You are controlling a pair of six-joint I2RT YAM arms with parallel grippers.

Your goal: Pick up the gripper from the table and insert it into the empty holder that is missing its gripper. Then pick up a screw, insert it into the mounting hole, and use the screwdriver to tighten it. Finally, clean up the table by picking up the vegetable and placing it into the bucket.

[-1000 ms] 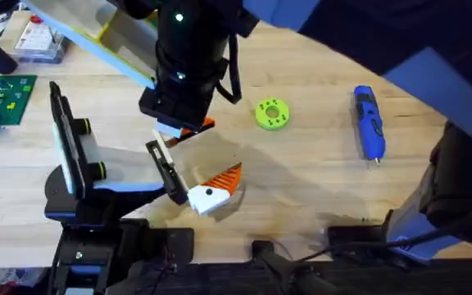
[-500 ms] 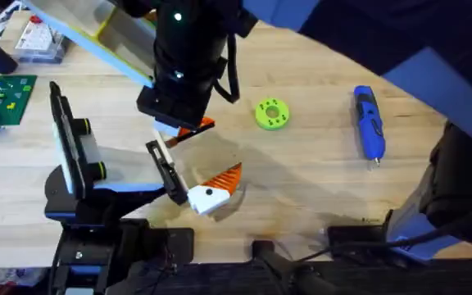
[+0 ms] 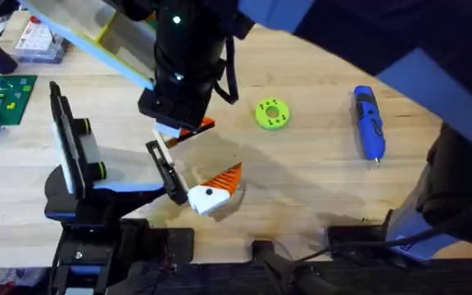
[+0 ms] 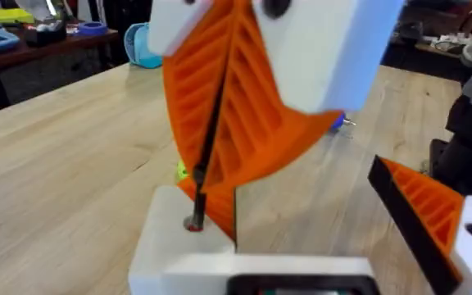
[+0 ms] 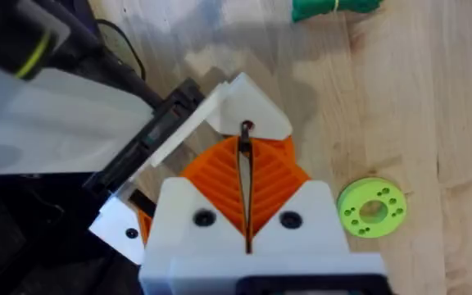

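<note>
Pinching a screw between closed orange fingers, the right gripper sets it into the gripper on the holder at worktop centre; left fingers open.

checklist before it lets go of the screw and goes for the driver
1. Screw pinched between the right gripper pads: ok.
2. Screw tip at the mounting hole in the gripper block: ok, it meets the hole in both wrist views.
3. Screw deep enough to stand alone: cannot tell.
4. Screw upright: cannot tell; it leans a little in the left wrist view, which may be the angle.
5. Gripper block against the holder rail: ok in the right wrist view; fully seated, cannot tell.
6. Screwdriver lying free on the table, nothing on it: ok.
</note>
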